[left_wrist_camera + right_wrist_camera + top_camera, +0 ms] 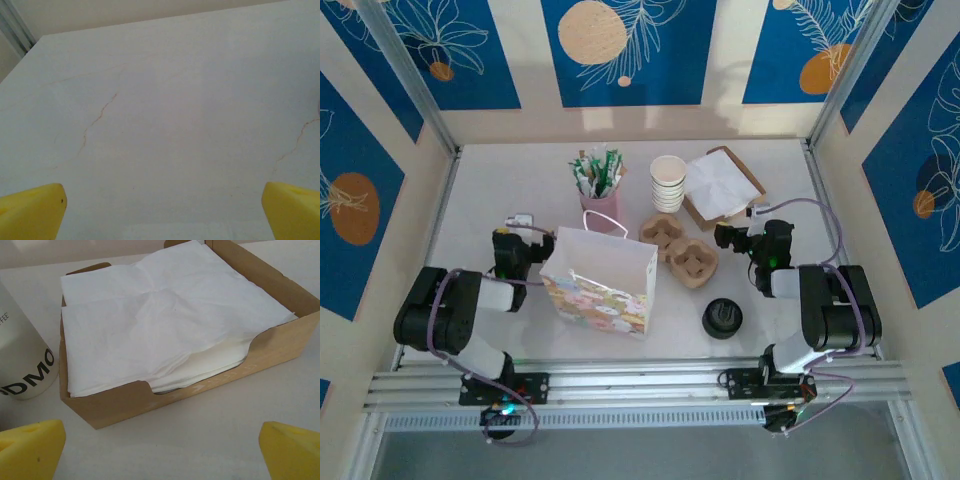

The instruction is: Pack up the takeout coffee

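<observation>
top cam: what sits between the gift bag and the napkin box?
One brown pulp cup carrier lies between the gift bag and napkin box, in the top view.

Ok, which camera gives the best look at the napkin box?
The right wrist view: the brown cardboard napkin box sits close ahead, white napkins stacked inside, front wall notched. The top external view gives it small and from above, right of the cup stack. The left wrist camera faces the tabletop.
</observation>
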Action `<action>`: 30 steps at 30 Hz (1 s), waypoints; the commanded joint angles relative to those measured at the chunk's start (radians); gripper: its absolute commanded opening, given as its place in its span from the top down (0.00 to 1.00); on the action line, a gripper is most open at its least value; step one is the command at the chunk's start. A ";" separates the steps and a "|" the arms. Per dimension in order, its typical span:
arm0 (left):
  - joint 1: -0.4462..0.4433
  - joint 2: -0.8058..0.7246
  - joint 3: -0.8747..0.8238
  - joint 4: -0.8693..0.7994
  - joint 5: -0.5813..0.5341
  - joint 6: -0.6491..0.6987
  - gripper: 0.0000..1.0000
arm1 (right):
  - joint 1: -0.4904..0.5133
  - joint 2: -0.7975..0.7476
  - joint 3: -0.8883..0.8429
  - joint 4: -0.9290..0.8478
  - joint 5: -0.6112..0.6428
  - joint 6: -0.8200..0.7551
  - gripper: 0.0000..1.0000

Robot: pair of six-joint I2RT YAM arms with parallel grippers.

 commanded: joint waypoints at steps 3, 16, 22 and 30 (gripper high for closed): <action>0.011 0.003 0.019 0.020 0.026 0.014 0.00 | 0.004 0.002 0.012 0.015 0.002 -0.015 0.01; 0.011 0.003 0.020 0.019 0.049 0.024 0.00 | 0.003 0.002 0.013 0.014 -0.001 -0.014 0.01; 0.011 0.002 0.020 0.017 0.057 0.025 0.00 | 0.002 0.001 0.012 0.014 -0.002 -0.013 0.01; 0.012 0.002 0.020 0.015 0.058 0.025 0.00 | -0.005 0.001 0.014 0.015 -0.016 -0.009 0.01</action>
